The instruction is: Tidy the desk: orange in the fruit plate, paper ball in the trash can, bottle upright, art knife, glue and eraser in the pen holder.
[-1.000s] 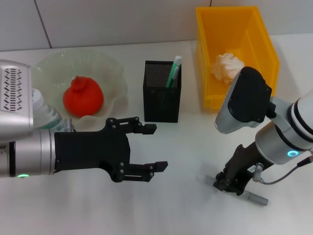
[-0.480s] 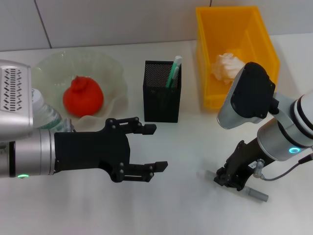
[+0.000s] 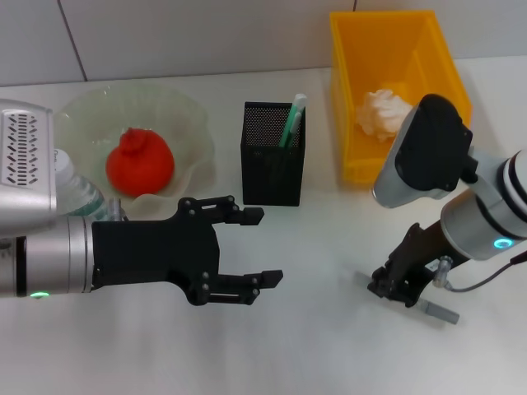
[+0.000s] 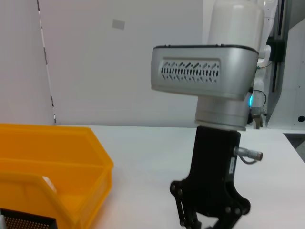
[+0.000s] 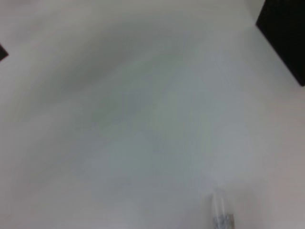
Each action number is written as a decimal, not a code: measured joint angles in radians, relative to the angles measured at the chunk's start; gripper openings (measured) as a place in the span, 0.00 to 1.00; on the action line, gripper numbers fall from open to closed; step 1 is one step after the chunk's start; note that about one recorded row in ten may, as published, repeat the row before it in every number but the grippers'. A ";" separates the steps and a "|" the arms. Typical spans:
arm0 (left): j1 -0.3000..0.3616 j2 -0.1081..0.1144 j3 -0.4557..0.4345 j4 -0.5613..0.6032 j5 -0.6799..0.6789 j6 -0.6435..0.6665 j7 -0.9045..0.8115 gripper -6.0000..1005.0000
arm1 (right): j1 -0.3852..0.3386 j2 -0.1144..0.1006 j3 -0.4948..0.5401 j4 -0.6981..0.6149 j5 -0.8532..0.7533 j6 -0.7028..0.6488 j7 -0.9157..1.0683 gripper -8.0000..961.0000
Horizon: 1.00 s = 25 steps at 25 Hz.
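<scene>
The orange [image 3: 138, 162] lies in the pale-green fruit plate [image 3: 90, 107]. The paper ball [image 3: 380, 111] lies in the yellow trash can [image 3: 436, 74]. The bottle [image 3: 78, 196] stands behind my left arm, mostly hidden. The black mesh pen holder [image 3: 273, 169] holds a green and white stick [image 3: 292, 119]. My right gripper [image 3: 394, 292] is shut on the grey art knife [image 3: 440, 311], low over the table, right of the pen holder. The same gripper shows in the left wrist view [image 4: 205, 219]. My left gripper [image 3: 247, 247] is open and empty in front of the plate. The eraser is out of view.
The trash can also shows in the left wrist view [image 4: 57, 162]. A grey wall runs along the table's far edge. The right wrist view shows blurred bare table and a small grey tip [image 5: 221, 217].
My right gripper has moved up and to the right, away from the table's front edge, and the art knife has shifted with it. The left arm has not moved.
</scene>
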<state>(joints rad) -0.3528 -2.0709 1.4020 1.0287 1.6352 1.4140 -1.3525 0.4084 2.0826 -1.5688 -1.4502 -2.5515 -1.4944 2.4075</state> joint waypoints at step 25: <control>-0.008 -0.001 0.021 -0.018 -0.003 -0.013 0.004 0.80 | -0.075 0.005 0.138 -0.318 -0.082 0.048 0.002 0.12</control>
<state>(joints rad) -0.3606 -2.0722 1.4233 1.0104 1.6319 1.4006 -1.3483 0.3339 2.0878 -1.4307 -1.7683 -2.6334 -1.4460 2.4097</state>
